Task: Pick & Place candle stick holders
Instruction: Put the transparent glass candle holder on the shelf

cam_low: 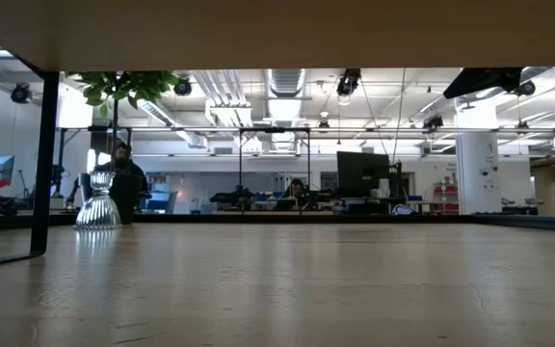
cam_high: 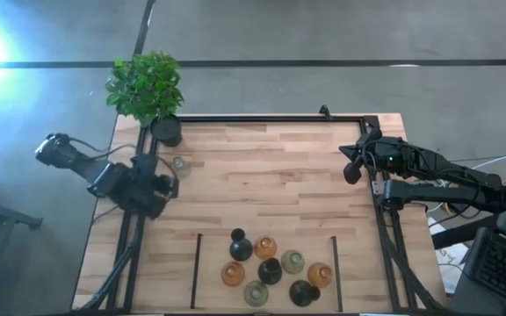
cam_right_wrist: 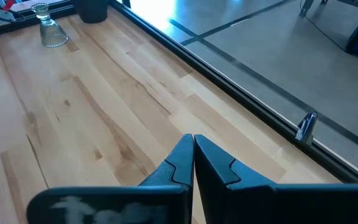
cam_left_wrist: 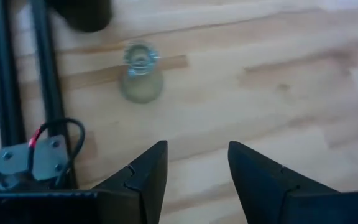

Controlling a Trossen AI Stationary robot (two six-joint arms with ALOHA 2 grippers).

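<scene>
the left pincer [cam_left_wrist: 194,165] hangs over the left edge of the wooden table [cam_high: 271,175], its two dark fingers [cam_left_wrist: 148,171] spread apart with nothing between them. just ahead of its tips, a little toward the black frame rail, a pale green-grey candle holder [cam_left_wrist: 140,81] stands upright on its bulb base, clear of the fingers and not touched. beyond that holder, further from the pincer, sits the black pot [cam_high: 166,132] with the green plant [cam_high: 145,85] at the table's far left corner. in the low view the same pale holder [cam_low: 98,202] shows alone on the tabletop.

the other candle holders [cam_high: 271,263] are grouped well away from the left pincer, at the near edge of the table between two dark strips: eight in black, amber-orange and pale green-grey, standing close together.

the right pincer [cam_right_wrist: 193,155] waits above the right edge of the table, fingers pressed together and empty, far from every holder.
</scene>
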